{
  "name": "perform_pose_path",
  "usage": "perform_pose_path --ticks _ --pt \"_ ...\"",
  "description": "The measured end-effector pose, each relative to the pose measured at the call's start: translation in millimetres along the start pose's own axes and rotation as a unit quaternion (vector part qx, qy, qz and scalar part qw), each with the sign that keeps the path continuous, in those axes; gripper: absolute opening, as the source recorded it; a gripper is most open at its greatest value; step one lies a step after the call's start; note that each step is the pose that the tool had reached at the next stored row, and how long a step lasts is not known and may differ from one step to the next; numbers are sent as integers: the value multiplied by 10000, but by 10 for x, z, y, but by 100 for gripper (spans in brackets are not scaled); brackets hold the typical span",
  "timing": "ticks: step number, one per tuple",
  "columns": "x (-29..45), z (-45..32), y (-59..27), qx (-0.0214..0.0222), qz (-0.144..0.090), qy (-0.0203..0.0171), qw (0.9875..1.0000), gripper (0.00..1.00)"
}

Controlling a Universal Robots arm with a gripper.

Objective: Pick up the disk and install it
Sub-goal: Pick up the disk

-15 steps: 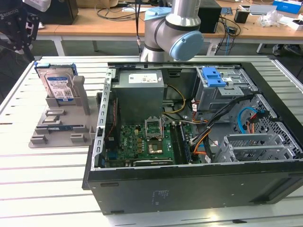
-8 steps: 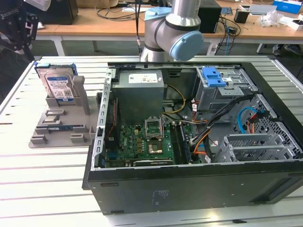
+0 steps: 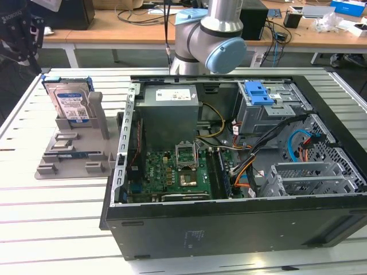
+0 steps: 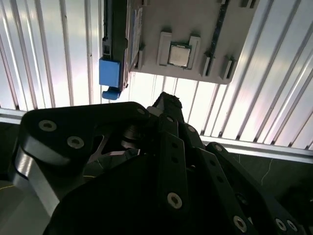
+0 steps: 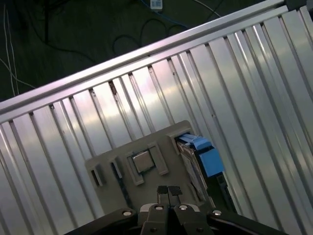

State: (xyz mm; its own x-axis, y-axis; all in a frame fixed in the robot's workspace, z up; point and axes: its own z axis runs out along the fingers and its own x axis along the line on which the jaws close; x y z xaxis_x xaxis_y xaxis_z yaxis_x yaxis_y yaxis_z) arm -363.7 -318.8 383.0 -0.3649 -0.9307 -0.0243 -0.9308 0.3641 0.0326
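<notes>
The disk (image 3: 70, 103) is seen standing on edge in a grey holder (image 3: 69, 163) on the slatted table (image 3: 51, 223), at the exterior view's left, beside the open computer case (image 3: 229, 223). In the first wrist view the gripper (image 5: 168, 191) is held over the holder, its fingertips pressed together with nothing between them. The disk is not touched.

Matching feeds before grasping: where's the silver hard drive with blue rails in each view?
Exterior view: silver blue-railed hard drive upright in grey plastic holder, exterior view's left.
First wrist view: drive edgewise in holder.
Second wrist view: drive edgewise in holder.
Shared landmark: the holder.
</notes>
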Motion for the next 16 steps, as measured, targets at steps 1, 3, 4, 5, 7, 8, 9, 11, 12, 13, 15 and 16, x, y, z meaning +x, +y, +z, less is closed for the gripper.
perform_pose_path --ticks 1,3,4,5,7,8,9,11,12,13,15,16 --pt "0 0 0 -2 -69 2 10000 11" --pt "0 0 0 -3 -146 5 9999 11" --pt "0 0 0 -5 -196 6 9998 11" --pt "0 0 0 -6 -235 8 9997 11" --pt "0 0 0 -8 -346 11 9994 11" --pt "0 0 0 -9 -389 12 9992 11" --pt "0 0 0 -11 -465 15 9989 11" --pt "0 0 0 -13 -561 18 9984 11" --pt "0 0 0 -15 -604 20 9982 11" --pt "0 0 0 -15 -645 21 9979 11" --pt "0 0 0 -19 -779 25 9970 11" --pt "0 0 0 -20 -826 27 9966 11"
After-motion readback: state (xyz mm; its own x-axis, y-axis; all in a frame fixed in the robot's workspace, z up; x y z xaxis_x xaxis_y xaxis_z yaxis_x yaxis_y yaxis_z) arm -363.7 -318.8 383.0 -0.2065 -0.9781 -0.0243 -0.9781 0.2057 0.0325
